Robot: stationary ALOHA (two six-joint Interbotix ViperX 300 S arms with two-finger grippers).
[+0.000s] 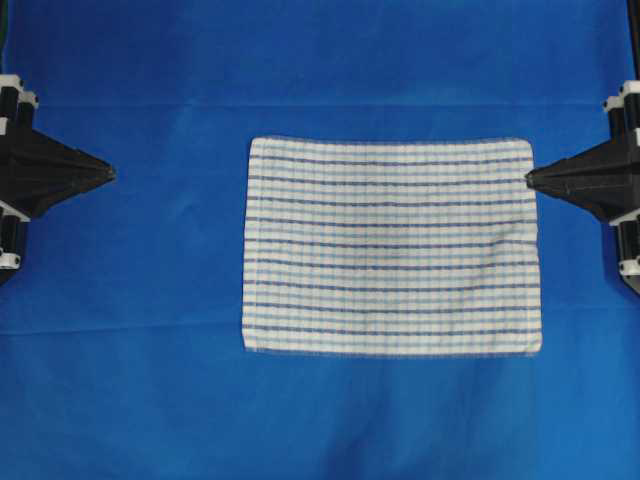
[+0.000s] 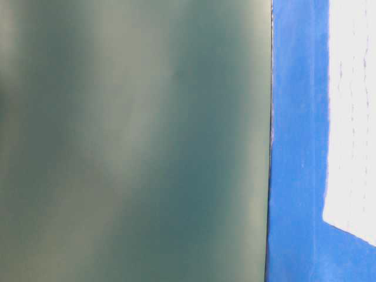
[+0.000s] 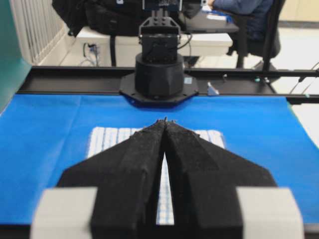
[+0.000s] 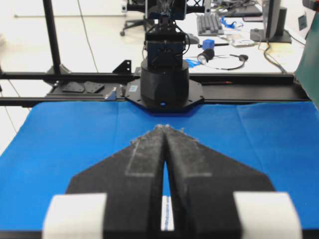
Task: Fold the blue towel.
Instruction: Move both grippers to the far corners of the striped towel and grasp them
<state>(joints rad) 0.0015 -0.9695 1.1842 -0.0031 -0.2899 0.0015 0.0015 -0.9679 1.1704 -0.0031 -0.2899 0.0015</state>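
The blue towel point(image 1: 392, 245) lies flat and fully spread on the blue-covered counter point(image 1: 150, 350), a little right of the middle in the overhead view, with its long axis running left to right, along the line between the two arms. Nothing of the fold looks begun: all four corners lie open and no edge is turned over. The right gripper point(image 1: 531, 178) has its fingers pressed together to a point and holds nothing; its tip is held high above the towel's right short edge, near the far right corner, not touching the cloth. The left gripper point(image 1: 110, 174) is likewise pinched closed and empty, well apart from the towel's left short edge with bare counter between. So the right arm is plainly the nearer one. In the left wrist view the towel shows beyond the closed tips. Because each short edge faces an arm, a fold would likely start with both grippers spreading and taking corners.
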